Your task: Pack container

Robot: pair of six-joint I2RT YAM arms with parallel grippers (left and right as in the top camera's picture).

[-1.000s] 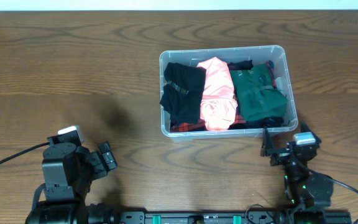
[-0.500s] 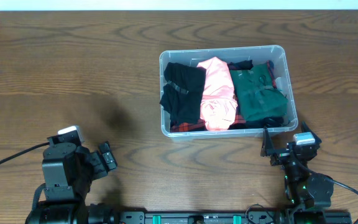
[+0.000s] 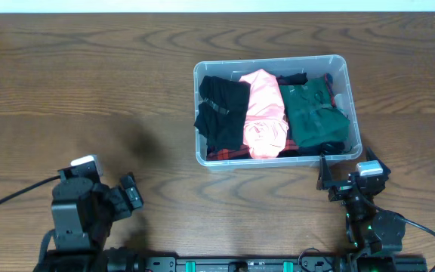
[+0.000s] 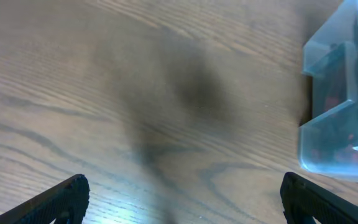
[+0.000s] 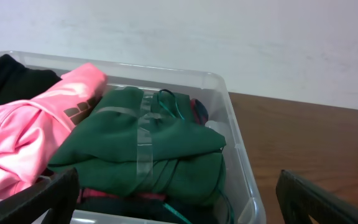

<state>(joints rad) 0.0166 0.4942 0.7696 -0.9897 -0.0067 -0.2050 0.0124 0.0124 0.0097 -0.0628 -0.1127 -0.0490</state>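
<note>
The clear plastic container [image 3: 200, 75] stands on the wooden table right of centre, holding folded clothes: a black garment [image 3: 221, 109], a pink one [image 3: 263, 113] and a dark green one [image 3: 316, 113]. The right wrist view shows the container's rim [image 5: 232, 118] with the green garment [image 5: 148, 140] and the pink garment [image 5: 30, 134] inside. My right gripper [image 3: 337, 180] is open and empty just in front of the container's near right corner. My left gripper [image 3: 129, 193] is open and empty at the front left, over bare table [image 4: 179, 205], the container's corner [image 4: 337, 124] to its right.
A red plaid garment [image 3: 229, 154] shows under the clothes at the container's near wall. A white wall [image 5: 229, 37] rises behind the table's far edge. Bare wood surrounds the container on the left.
My left arm has barely moved. The right arm, the container and the clothes have not moved.
</note>
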